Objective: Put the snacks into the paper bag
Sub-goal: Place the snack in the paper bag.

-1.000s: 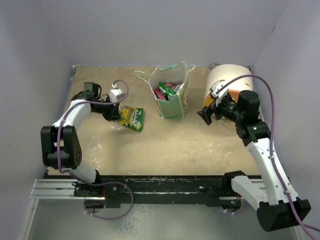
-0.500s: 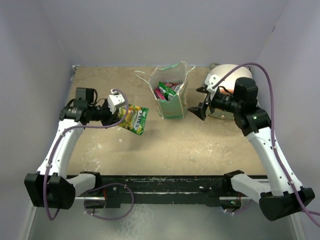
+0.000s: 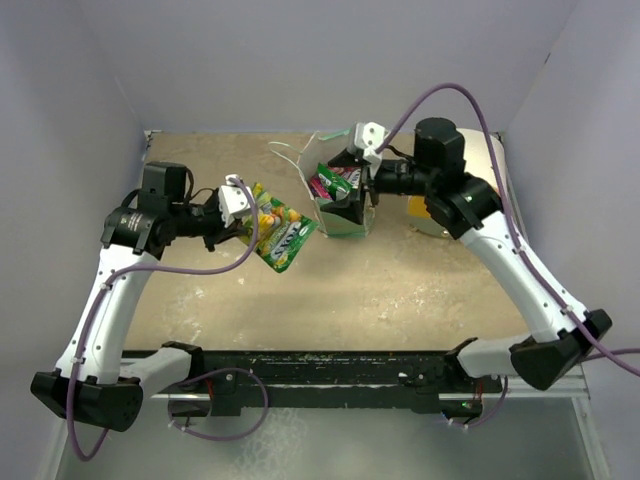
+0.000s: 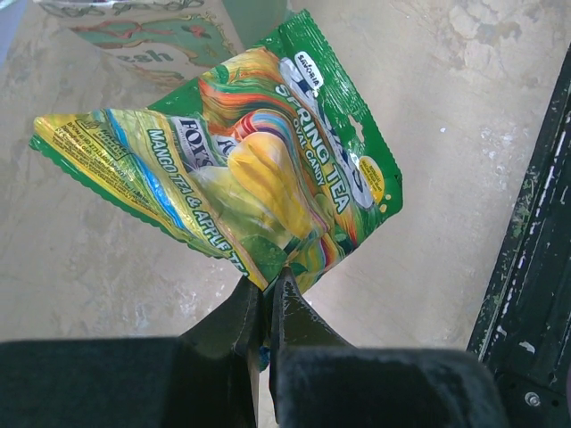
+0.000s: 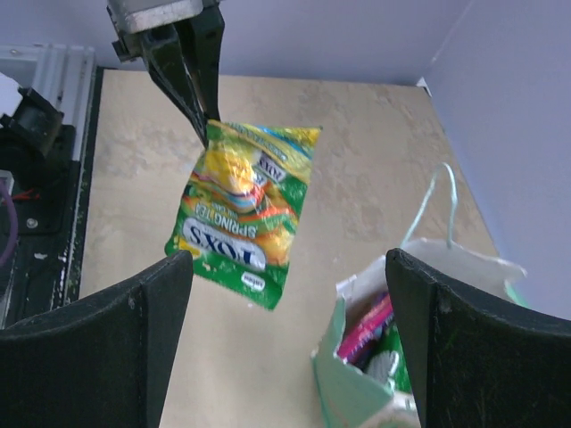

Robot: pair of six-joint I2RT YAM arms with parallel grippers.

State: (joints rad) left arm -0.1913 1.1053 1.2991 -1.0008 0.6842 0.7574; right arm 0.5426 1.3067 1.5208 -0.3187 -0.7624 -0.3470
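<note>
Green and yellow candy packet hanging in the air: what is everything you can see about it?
The glossy green-and-yellow plastic packet is flat and printed with fruit pictures and the words Fox's, Spring Tea, and Mango Tea & Apple. Its edges are serrated, and it looks sealed and slightly crinkled. The left arm's black fingers pinch one corner; nothing else touches it. It hangs tilted above the tan tabletop, just left of the pale green paper bag.
</note>
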